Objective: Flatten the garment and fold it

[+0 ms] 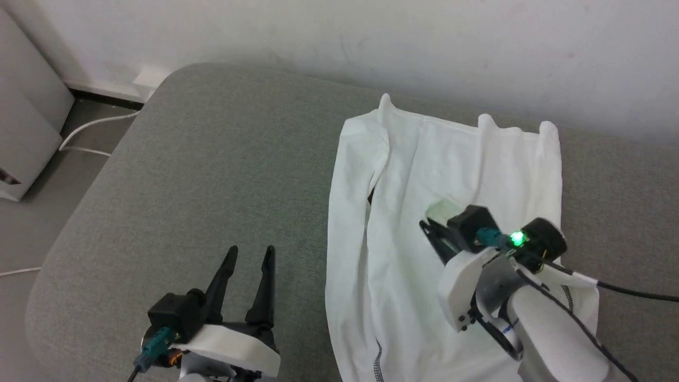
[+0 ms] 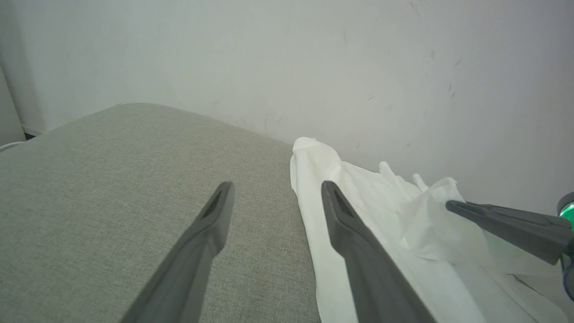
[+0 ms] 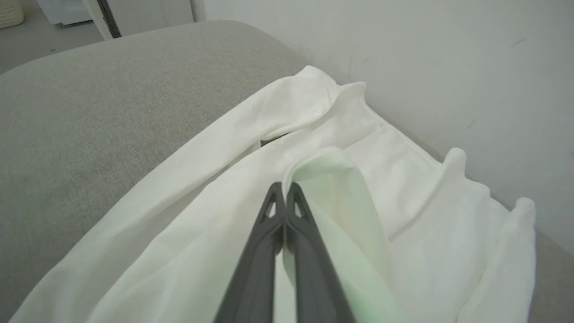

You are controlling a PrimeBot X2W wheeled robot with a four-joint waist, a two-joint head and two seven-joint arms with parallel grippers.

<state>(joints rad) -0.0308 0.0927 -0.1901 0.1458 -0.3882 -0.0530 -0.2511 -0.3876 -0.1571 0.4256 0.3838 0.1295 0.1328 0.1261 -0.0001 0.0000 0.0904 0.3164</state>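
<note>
While the left gripper (image 1: pixel 252 249) is hanging wide open and empty at seven o'clock, the right gripper (image 1: pixel 426 225) at four o'clock is pinching shut on a raised fold of the garment (image 1: pixel 424 159), which is lying toward two o'clock on the cushion (image 1: pixel 212 159). That thin pinch is probably risking slipping or bunching under a pull, and the forearm (image 1: pixel 557 339) is hiding the near hem.

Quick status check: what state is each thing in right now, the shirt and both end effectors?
garment: spread on the grey cushion, wrinkled, one flap lifted near its middle, not yet folded.
left end effector: open, holding nothing, over the cushion beside the garment.
right end effector: shut on the lifted flap of the garment.
green light on the right wrist: lit.
</note>
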